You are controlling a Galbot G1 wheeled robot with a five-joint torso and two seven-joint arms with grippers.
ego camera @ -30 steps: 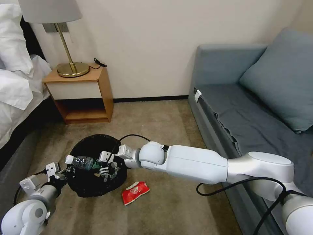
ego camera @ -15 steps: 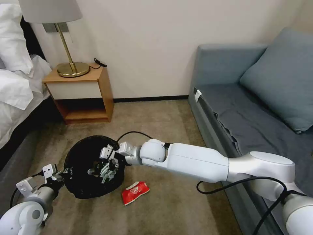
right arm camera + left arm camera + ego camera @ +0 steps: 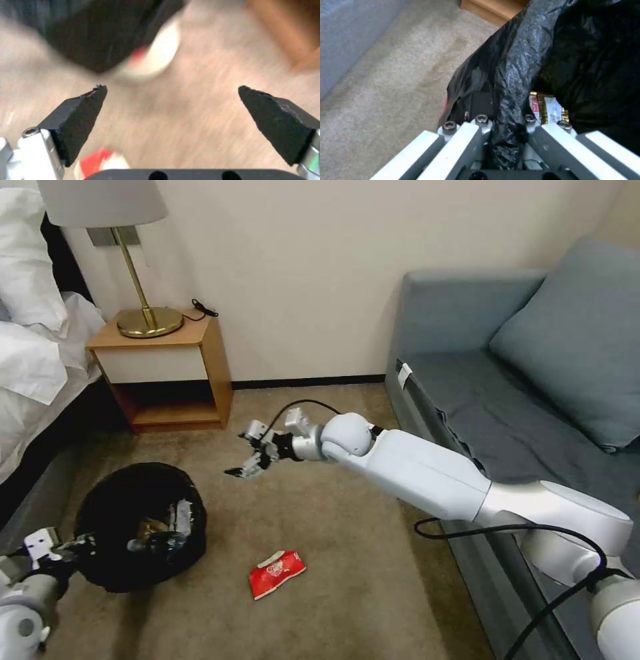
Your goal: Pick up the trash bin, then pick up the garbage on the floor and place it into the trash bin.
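Observation:
The trash bin (image 3: 113,513), lined with a crinkly black bag, hangs low over the carpet at the left. My left gripper (image 3: 72,548) is shut on its near rim; the left wrist view has the fingers (image 3: 466,135) clamped on the bag's rim (image 3: 510,100). Inside the bin lie a clear bottle (image 3: 157,540) and a silver-yellow wrapper (image 3: 546,110). A red-and-white snack packet (image 3: 277,573) lies flat on the carpet to the bin's right. My right gripper (image 3: 248,463) hovers open and empty above the carpet, beyond the packet. Its wrist view holds the blurred bin (image 3: 93,32) and packet (image 3: 100,160).
A wooden nightstand (image 3: 167,373) with a brass lamp (image 3: 140,280) stands against the back wall. White bedding (image 3: 33,353) fills the left edge. A grey-blue sofa (image 3: 507,400) runs along the right. Open carpet (image 3: 320,527) lies between them.
The bottle left my right gripper and now lies in the bin. That gripper drew back toward the wall, open. My left arm carried the bin leftward.

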